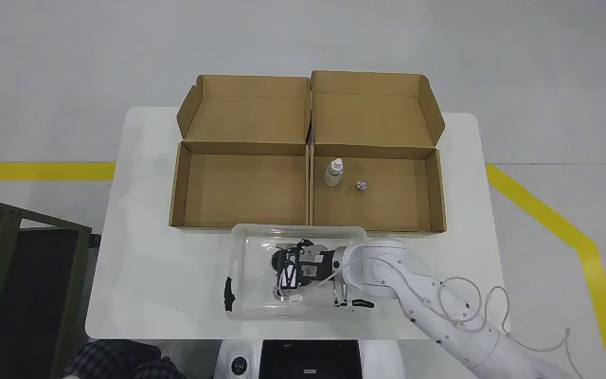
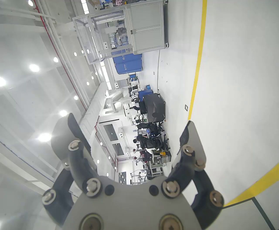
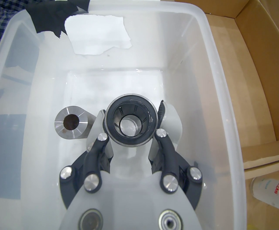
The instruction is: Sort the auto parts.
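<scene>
- Inside the clear plastic bin (image 3: 218, 87), at the near edge of the white table (image 1: 142, 237), my right gripper (image 3: 132, 111) hangs low over the bin floor.
- Its fingers (image 3: 102, 117) are drawn in to a narrow gap around a black-ringed bearing (image 3: 130, 123). One pad lies against each side of the bearing, which stands upright with its bore facing my wrist camera.
- Just beside the bearing, outside one finger, a bare metal cylinder (image 3: 70, 125) with a dark centre hole stands on the bin floor.
- A torn white paper scrap (image 3: 98, 34) and a piece of black tape (image 3: 50, 15) sit on the bin's end wall.
- Beyond the bin, two open cardboard boxes lie side by side: the left box (image 1: 241, 189) and the right box (image 1: 398, 199).
- In the right box, a small white bottle (image 1: 334, 171) stands near the wall between the two boxes. A tiny part (image 1: 360, 185) lies just beside it.
- My left gripper (image 2: 130, 122) is spread wide with nothing between its fingers, and it points out at the workshop floor.
</scene>
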